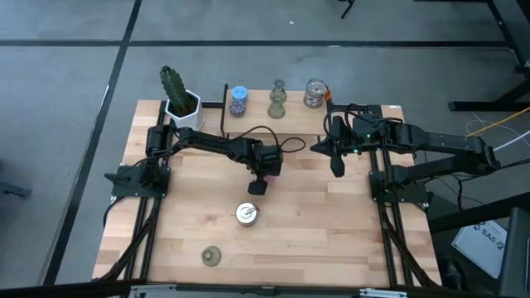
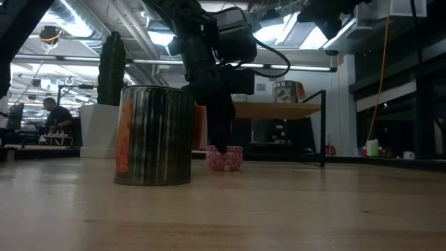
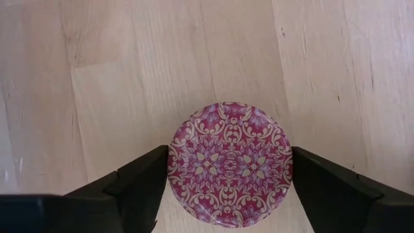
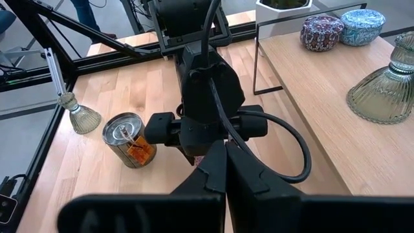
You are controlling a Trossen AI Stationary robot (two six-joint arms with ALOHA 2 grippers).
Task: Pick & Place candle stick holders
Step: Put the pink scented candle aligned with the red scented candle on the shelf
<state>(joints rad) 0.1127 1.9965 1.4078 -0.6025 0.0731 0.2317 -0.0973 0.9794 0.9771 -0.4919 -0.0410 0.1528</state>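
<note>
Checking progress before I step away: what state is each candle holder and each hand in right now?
pink holder: flat on the table, between the left hand's fingers.
left hand: closed on the pink holder.
right hand: shut, empty, above the table.
silvery cup: upright on the table, untouched.
olive holder: upright near the table's front edge.
blue holder: on the back shelf.

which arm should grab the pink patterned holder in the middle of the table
Left. The left gripper already grips the pink holder, a finger on each side. The right gripper is shut and sits off toward the right side of the table.
</note>
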